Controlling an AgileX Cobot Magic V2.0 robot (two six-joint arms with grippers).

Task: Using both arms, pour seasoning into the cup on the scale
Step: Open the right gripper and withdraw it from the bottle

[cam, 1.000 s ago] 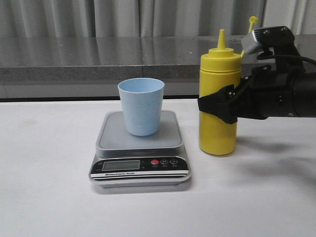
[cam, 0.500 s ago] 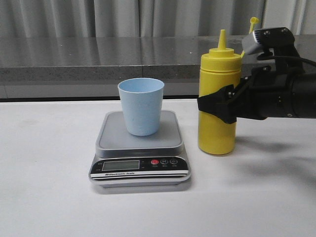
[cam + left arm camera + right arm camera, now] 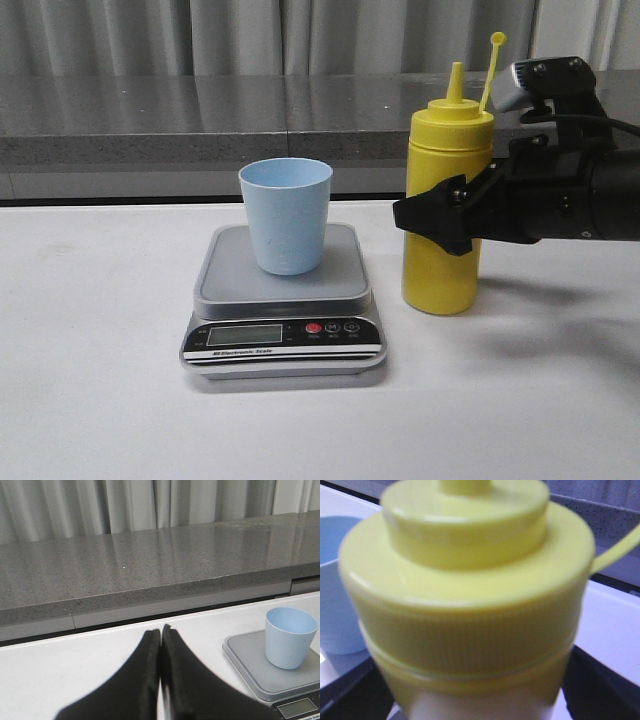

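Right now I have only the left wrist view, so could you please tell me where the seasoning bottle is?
Observer: The seasoning bottle is upright just right of the scale, outside your frame.
Operator: Is anything holding it?
Observer: No, the right claw is open around its middle.
Operator: Is its cap off?
Observer: Yes, the nozzle is bare; the cap sticks up on its strap.

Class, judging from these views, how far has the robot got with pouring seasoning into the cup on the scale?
Done: the cup stands upright on the scale. In hand: the right gripper is around the upright seasoning bottle, whose base looks at or near the table; its nozzle is uncapped. Left: lifting, tilting over the cup and pouring. The left gripper is shut and empty, away from the cup.
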